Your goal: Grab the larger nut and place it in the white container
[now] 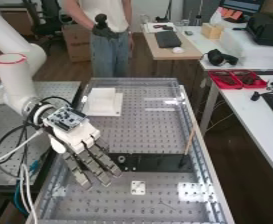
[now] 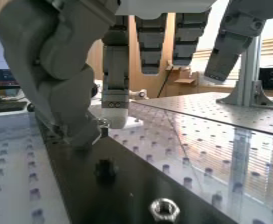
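Above the black bar [image 1: 156,162], my hand [image 1: 77,135] pinched the larger nut [image 2: 103,122]; the white container [image 1: 103,104] lay farther up the bench [image 1: 107,205].

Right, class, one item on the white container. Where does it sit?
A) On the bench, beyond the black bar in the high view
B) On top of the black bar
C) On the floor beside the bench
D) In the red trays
A: the high view shows the white container on the bench, farther off than the black bar.
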